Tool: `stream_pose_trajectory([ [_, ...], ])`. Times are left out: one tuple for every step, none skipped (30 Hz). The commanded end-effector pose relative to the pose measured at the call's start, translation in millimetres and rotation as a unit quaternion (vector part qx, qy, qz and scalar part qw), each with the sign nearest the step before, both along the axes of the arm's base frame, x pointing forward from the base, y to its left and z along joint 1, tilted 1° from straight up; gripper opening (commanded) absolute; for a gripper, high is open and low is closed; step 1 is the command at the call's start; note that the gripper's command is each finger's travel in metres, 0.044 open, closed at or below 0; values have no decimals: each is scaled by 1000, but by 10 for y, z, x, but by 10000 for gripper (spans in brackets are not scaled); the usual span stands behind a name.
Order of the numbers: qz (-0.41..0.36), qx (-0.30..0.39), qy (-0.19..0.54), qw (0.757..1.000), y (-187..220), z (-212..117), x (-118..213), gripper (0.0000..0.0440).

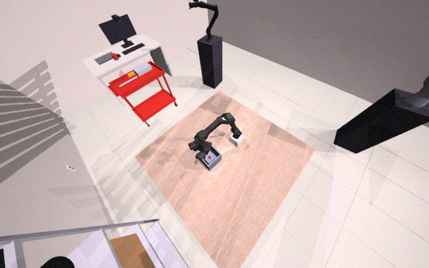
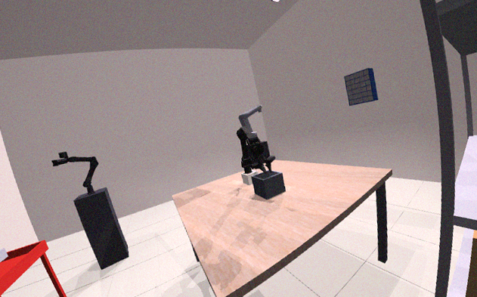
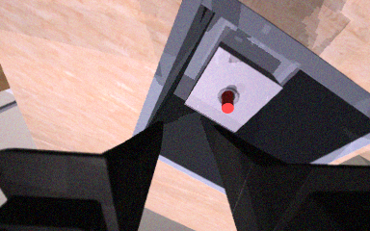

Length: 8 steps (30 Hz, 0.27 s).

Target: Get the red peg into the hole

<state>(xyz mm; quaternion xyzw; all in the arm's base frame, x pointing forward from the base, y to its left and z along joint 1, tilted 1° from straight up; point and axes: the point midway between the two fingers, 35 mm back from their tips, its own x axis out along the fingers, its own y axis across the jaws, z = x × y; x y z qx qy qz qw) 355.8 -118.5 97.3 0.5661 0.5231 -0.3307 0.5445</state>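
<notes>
Peg count: one red peg (image 1: 209, 157) (image 3: 227, 102), standing in the hole of the pale plate (image 3: 207, 89) at the bottom of the open box (image 1: 215, 163) (image 2: 269, 185) (image 3: 166, 79).
Claw: partly open (image 1: 204, 157) (image 2: 267, 171) (image 3: 185, 124), nothing between its fingers; the peg shows beyond them.
Box: upright on the tabletop (image 1: 253, 176) (image 2: 231, 216).
Snag risk: a finger could clip the box wall or the peg's top if the arm (image 1: 215, 126) (image 2: 243, 150) drifts sideways while low.
Seating risk: the peg may be short of full depth, perhaps from rubbing in the hole; leaving now would then leave the job unfinished.
Hard to tell: how deep the peg sits, since the wrist view looks down its length.
Hidden: the peg, behind the box walls in the exterior view; the fingers' lower parts, partly covered from above.
</notes>
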Motion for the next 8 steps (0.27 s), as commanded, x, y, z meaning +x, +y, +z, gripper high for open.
stream_pose_trajectory([
  [2,3,-20,1000,-45,125,52,190],
  [2,4,-27,1000,-63,168,71,192],
  [2,5,-34,999,-82,214,90,193],
  [3,5,-42,999,-101,262,110,195],
  [4,5,-50,999,-120,314,128,197],
  [6,5,-58,998,-139,372,147,199],
  [8,5,-66,998,-154,436,164,200],
  [10,5,-75,997,-167,503,180,201],
])
